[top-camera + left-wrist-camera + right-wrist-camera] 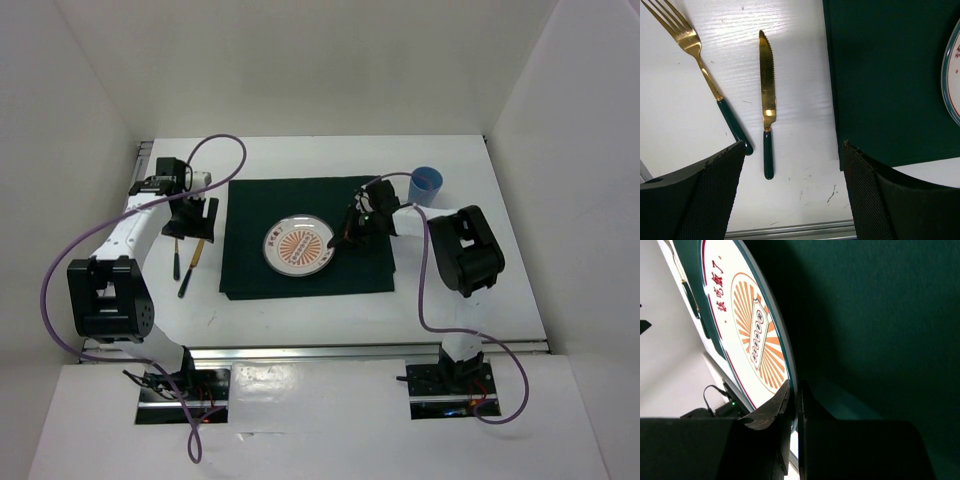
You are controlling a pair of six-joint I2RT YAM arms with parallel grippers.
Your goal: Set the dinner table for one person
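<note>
A round plate (298, 245) with an orange sunburst print lies on the dark green placemat (370, 268) in the middle of the white dinner table (500, 280). My right gripper (334, 243) is shut on the plate's right rim; in the right wrist view the rim (788, 365) sits between the two fingers. My left gripper (192, 222) is open and empty, above the table left of the placemat. Below it lie a gold knife (766, 90) and a gold fork (695, 55), both with dark green handles, side by side on the table.
A blue cup (425, 185) stands on the table past the placemat's far right corner. A silver rail (360, 350) runs along the near edge. White walls enclose the table on three sides.
</note>
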